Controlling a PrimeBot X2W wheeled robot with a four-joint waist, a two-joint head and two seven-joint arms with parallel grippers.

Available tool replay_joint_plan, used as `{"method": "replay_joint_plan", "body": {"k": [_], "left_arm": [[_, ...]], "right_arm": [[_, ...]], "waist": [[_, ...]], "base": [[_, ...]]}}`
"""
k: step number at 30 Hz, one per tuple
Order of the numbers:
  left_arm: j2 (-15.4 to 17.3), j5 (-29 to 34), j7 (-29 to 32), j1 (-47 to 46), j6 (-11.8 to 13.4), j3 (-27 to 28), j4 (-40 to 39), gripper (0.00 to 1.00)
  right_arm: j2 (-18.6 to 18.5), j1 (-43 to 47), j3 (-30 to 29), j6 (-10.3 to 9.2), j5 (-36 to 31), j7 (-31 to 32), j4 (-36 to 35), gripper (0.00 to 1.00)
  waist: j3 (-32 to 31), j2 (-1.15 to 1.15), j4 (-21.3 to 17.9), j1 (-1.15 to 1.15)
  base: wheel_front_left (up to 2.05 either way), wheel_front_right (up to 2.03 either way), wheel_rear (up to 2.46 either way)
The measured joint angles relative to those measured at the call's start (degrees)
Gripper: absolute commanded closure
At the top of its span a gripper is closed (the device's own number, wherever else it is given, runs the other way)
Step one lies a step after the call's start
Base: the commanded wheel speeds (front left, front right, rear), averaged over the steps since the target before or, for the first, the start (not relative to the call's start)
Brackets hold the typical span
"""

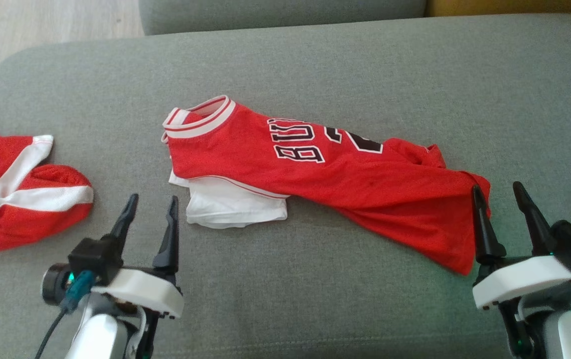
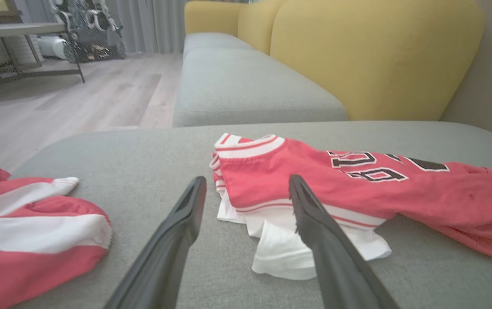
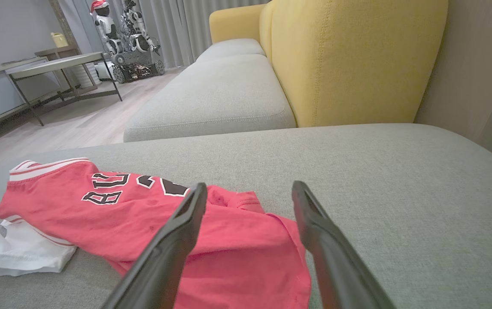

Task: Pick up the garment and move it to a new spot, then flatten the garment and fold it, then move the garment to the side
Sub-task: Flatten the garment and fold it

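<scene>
A red jersey with black lettering and white trim, the garment (image 1: 325, 169), lies crumpled across the middle of the grey sofa cushion (image 1: 315, 70); a white layer sticks out under its collar end. My left gripper (image 1: 152, 205) hovers open just left of that white edge, and in the left wrist view the garment (image 2: 357, 189) lies ahead and to the right of the left gripper (image 2: 248, 189). At the garment's right tip my right gripper (image 1: 497, 192) stands open, its left finger over the red cloth. The right wrist view has the garment (image 3: 143, 214) under and left of the right gripper (image 3: 249, 193).
A second red and white piece of clothing (image 1: 16, 189) lies at the cushion's left end. Yellow backrests (image 2: 370, 56) and another grey seat (image 3: 216, 98) stand beyond. Wooden floor (image 2: 57, 103), a metal-legged table (image 3: 61, 68) and a wheeled robot (image 3: 134, 47) lie farther off.
</scene>
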Motion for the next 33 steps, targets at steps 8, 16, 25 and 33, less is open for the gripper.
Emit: {"method": "replay_joint_plan", "body": {"k": [8, 16, 25, 33], "left_arm": [[-0.45, -3.28, 4.90, -5.82, -4.30, -1.83, 8.50, 0.00], [-0.26, -6.75, 6.69, -10.70, -8.22, -2.77, 18.61, 0.00], [1.01, -12.80, 4.55, -11.31, -9.55, -5.45, 18.67, 1.00], [4.07, -15.21, 5.79, -4.92, -7.03, -3.04, 4.00, 1.00]], "right_arm": [[-0.01, -1.75, 1.19, 0.00, 0.60, -0.07, 0.37, 0.00], [-0.03, -2.43, 1.68, 0.00, 0.96, -0.18, 1.26, 0.00], [-0.02, -2.40, 0.59, 0.00, 1.98, -0.68, 1.61, 0.00], [-0.03, -2.23, -2.38, 0.00, 2.48, -0.66, 1.30, 0.00]], "waist": [[2.56, 0.00, -1.22, 0.00], [4.76, 0.00, -2.89, 0.00], [5.03, 0.00, -2.74, 0.01], [4.91, 0.00, -0.68, 0.00]], "base": [[0.00, 0.00, 0.00], [0.00, 0.00, 0.00], [0.00, 0.00, 0.00], [0.00, 0.00, 0.00]]}}
